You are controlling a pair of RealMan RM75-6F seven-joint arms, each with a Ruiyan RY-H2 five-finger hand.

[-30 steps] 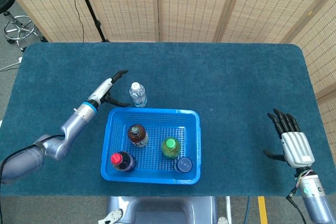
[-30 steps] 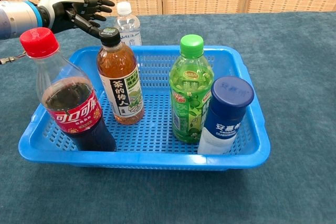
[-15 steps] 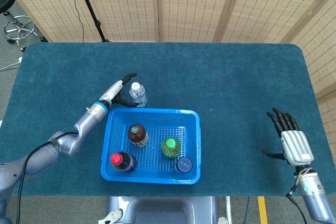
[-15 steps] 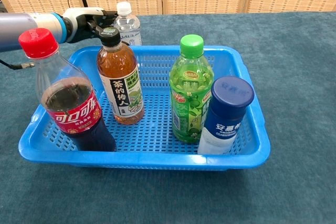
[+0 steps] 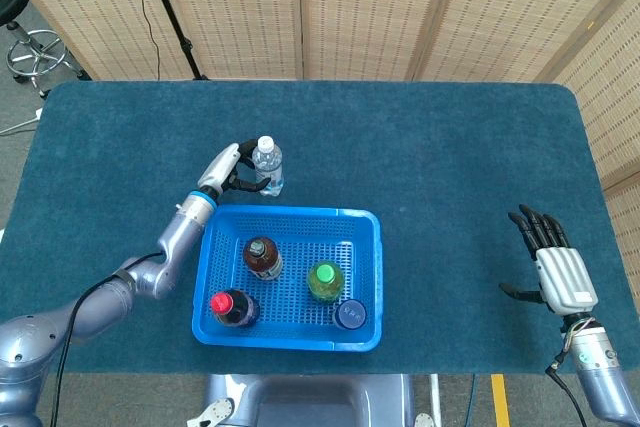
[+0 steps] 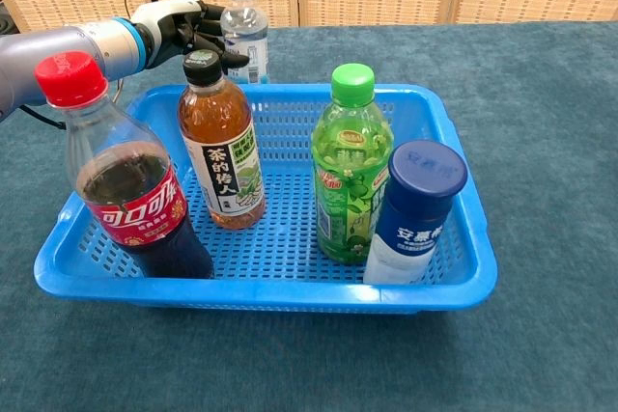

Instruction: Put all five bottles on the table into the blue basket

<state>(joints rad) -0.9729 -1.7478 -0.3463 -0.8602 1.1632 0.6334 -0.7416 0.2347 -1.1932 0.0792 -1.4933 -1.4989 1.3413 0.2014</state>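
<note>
The clear water bottle (image 5: 266,162) (image 6: 244,31) with a white cap is just behind the blue basket's (image 5: 290,211) (image 6: 270,292) back left rim. My left hand (image 5: 232,169) (image 6: 183,26) grips its body from the left. Standing in the basket are a brown tea bottle (image 5: 261,255) (image 6: 220,156), a green bottle (image 5: 324,280) (image 6: 351,166), a red-capped cola bottle (image 5: 232,307) (image 6: 126,180) and a white bottle with a blue cap (image 5: 349,314) (image 6: 415,214). My right hand (image 5: 555,267) rests open, fingers spread, far off at the table's right front.
The table has a dark teal cloth (image 5: 450,147). Bamboo screens (image 5: 350,7) stand behind it. A stool (image 5: 35,52) and a black stand sit on the floor at the back left.
My left hand reached right to the water bottle and closed around it. The bottle now sits a little higher in both views. The right hand has not moved.
</note>
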